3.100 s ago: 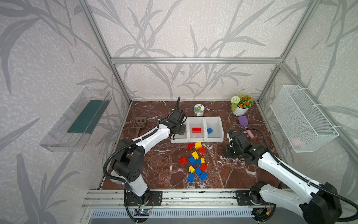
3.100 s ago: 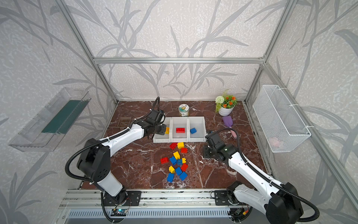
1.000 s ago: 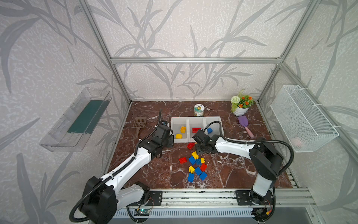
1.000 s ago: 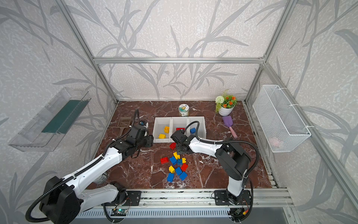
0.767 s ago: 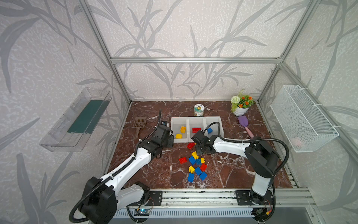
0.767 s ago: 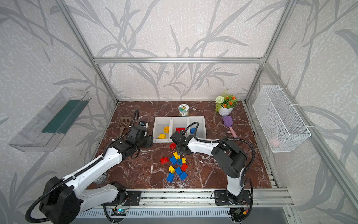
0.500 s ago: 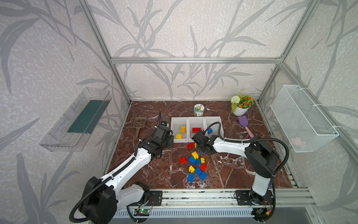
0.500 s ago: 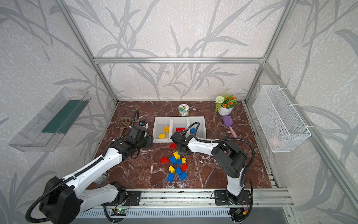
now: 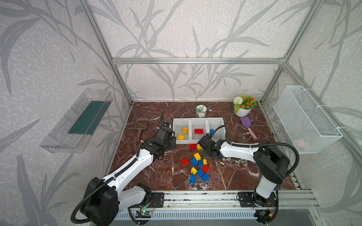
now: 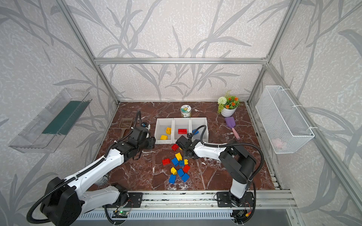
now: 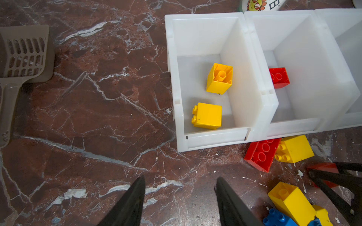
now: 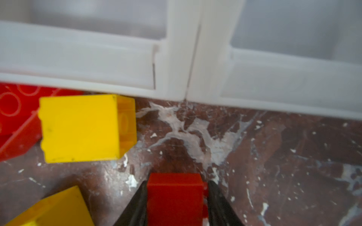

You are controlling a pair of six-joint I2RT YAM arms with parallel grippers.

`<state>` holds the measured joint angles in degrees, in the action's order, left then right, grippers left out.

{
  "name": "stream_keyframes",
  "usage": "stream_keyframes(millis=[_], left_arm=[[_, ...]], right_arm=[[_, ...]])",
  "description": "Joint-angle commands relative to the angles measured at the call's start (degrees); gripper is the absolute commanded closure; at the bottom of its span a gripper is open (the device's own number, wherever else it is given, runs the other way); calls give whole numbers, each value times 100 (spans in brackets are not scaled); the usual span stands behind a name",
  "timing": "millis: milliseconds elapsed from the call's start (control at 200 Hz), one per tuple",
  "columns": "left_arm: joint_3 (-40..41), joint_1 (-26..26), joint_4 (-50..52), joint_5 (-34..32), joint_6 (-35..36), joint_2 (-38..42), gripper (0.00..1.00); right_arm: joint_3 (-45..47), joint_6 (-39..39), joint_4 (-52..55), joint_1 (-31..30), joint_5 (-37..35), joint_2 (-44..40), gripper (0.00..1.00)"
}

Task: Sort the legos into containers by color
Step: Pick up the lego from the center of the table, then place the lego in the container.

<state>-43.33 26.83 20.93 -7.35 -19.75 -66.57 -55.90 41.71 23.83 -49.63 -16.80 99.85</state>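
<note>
- Legos, small studded plastic bricks in red, yellow and blue [image 9: 197, 166], are mostly unsorted: about a dozen lie loose on the dark red marble-pattern tabletop [image 9: 156, 176], at 6 o'clock from the three joined white plastic open-top containers [image 9: 189, 118].
- We count four sorted: two yellow bricks [image 9: 185, 130] in the 9 o'clock bin, one long red brick [image 9: 198, 131] in the middle, one blue brick [image 9: 211, 131] in the 3 o'clock bin.
- Right gripper [image 12: 177, 183] is clamped on a small red brick [image 12: 174, 197] just before the bins' front wall; left gripper [image 11: 180, 178] has jaws apart, empty.
- Near 12 o'clock the tabletop also carries a tin can [image 9: 201, 111] and a flower pot [image 9: 243, 109]; leaf-pattern walls [image 9: 176, 29] hold a clear plastic tray [image 9: 78, 121] at 9, a white wire basket [image 9: 305, 121] at 3.
</note>
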Motion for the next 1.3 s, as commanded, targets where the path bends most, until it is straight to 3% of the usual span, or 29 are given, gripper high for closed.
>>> stream_keyframes(millis=[0, 280, 495, 730, 935, 1100, 1185, 1295], left_arm=[[-95, -32, 40, 19, -56, -44, 40], [90, -32, 43, -91, -152, 203, 39], [72, -30, 80, -82, -152, 214, 40], [139, -29, 130, 19, -267, 341, 39], [378, -34, 126, 6, -398, 690, 40], [404, -33, 214, 16, -446, 783, 40], [413, -32, 234, 15, -458, 803, 40], [432, -37, 233, 24, -475, 804, 40]], right_arm=[[236, 95, 338, -21, -192, -420, 65], [258, -84, 615, 6, -369, -973, 67], [-490, -855, 699, 53, -376, -976, 67], [-1854, -1679, 413, 360, 79, -242, 67], [-3025, -2075, 488, 480, 247, 973, 67], [-3374, -2056, 468, 598, 390, 1466, 67], [-3444, -2010, 471, 655, 495, 1584, 63], [-3573, -2022, 565, 664, 595, 1658, 48]])
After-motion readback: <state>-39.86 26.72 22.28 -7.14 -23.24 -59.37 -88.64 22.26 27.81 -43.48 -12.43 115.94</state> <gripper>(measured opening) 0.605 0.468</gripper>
